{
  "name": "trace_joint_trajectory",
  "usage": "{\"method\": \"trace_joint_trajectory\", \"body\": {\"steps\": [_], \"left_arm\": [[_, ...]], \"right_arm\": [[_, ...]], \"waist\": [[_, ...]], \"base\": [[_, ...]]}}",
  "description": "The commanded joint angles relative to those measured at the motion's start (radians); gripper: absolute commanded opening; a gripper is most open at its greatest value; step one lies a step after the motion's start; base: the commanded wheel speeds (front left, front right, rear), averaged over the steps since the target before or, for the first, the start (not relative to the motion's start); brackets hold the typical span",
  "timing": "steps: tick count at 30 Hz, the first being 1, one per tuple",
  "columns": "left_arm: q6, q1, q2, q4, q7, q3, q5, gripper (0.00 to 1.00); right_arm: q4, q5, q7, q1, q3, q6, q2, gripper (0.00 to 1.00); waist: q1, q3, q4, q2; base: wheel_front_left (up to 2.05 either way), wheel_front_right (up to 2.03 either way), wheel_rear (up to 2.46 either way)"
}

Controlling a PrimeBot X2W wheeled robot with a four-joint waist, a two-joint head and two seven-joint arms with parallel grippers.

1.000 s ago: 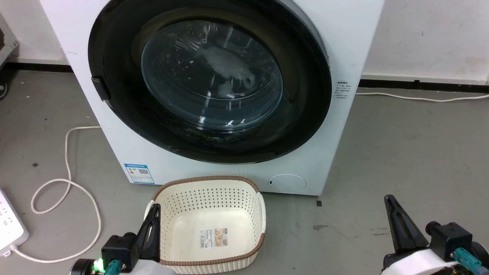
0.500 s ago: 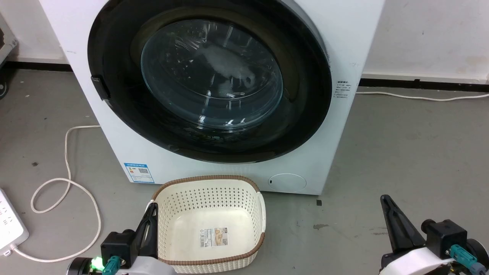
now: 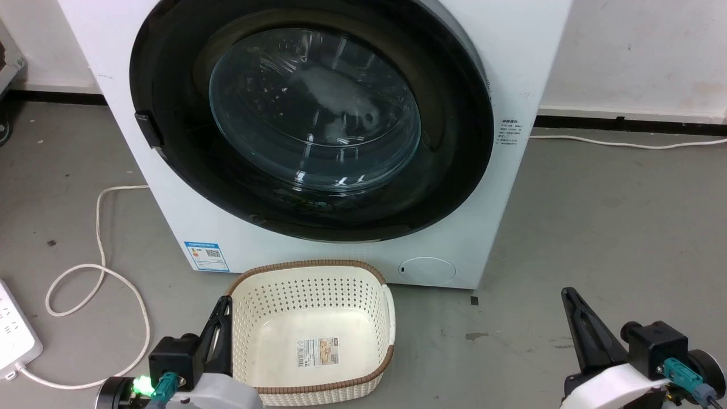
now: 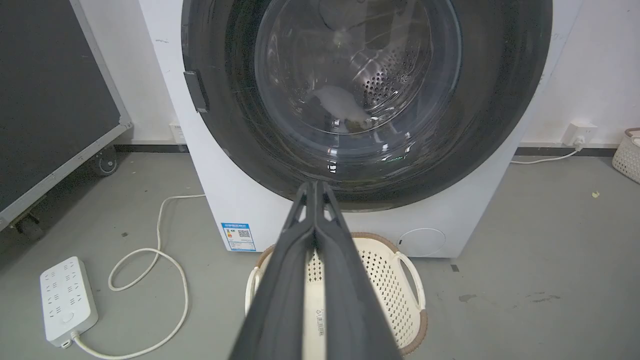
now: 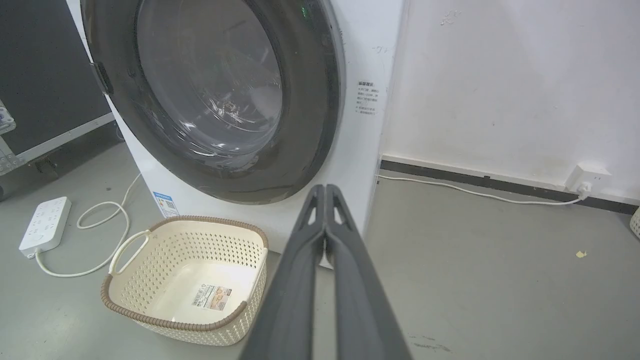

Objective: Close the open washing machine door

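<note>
The white washing machine (image 3: pixel 170 221) stands in front of me. Its door (image 3: pixel 315 108), with a glossy black rim and bulging glass, lies flat against the machine's front, and the door (image 4: pixel 357 75) looks the same in the left wrist view. No gap shows at the rim in the right wrist view of the door (image 5: pixel 210 85). My left gripper (image 3: pixel 225 301) is low at the left beside the basket, and its fingers are pressed together (image 4: pixel 315 186). At the lower right my right gripper (image 3: pixel 565 292) hangs over bare floor, also shut (image 5: pixel 325 189). Both are well short of the door.
A cream perforated basket (image 3: pixel 255 318) sits on the floor just before the machine. A white power strip (image 3: pixel 14 335) and a looped cable (image 3: pixel 99 272) lie to the left. A dark wheeled panel (image 4: pixel 50 100) stands further left, and a wall socket (image 5: pixel 585 180) is at the right.
Both grippers have drifted slightly to the left in the head view. The door and the basket have stayed put.
</note>
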Motion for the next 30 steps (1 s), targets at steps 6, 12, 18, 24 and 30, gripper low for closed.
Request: {"method": "trace_joint_trajectory", "body": {"steps": [6, 12, 18, 24, 30], "left_arm": [[0.006, -0.019, 0.000, -0.008, 0.015, 0.005, 0.014, 0.00], [0.009, -0.024, 0.000, -0.011, 0.028, 0.008, 0.019, 0.00], [0.013, -0.029, 0.000, -0.015, 0.040, 0.011, 0.024, 0.00], [0.016, -0.033, 0.000, -0.018, 0.052, 0.014, 0.029, 0.00], [0.019, -0.038, 0.000, -0.022, 0.064, 0.017, 0.035, 0.00]], "right_arm": [[-0.011, -0.013, 0.017, -0.016, 0.004, -0.001, 0.005, 0.00], [-0.015, -0.020, 0.029, -0.018, 0.006, -0.001, 0.006, 0.00], [-0.019, -0.027, 0.041, -0.021, 0.008, -0.001, 0.006, 0.00], [-0.023, -0.034, 0.053, -0.023, 0.011, -0.001, 0.006, 0.00], [-0.027, -0.040, 0.066, -0.026, 0.013, -0.001, 0.007, 0.00]], "waist": [[0.0000, 0.001, 0.000, 0.0000], [0.0000, 0.002, 0.000, 0.0000], [0.0000, 0.003, 0.000, 0.0000], [0.0000, 0.004, 0.000, 0.0000], [0.0000, 0.005, 0.001, 0.0000]], "base": [[0.00, 0.00, 0.00], [0.00, 0.00, 0.00], [0.00, 0.00, 0.00], [0.00, 0.00, 0.00], [0.00, 0.00, 0.00]]}}
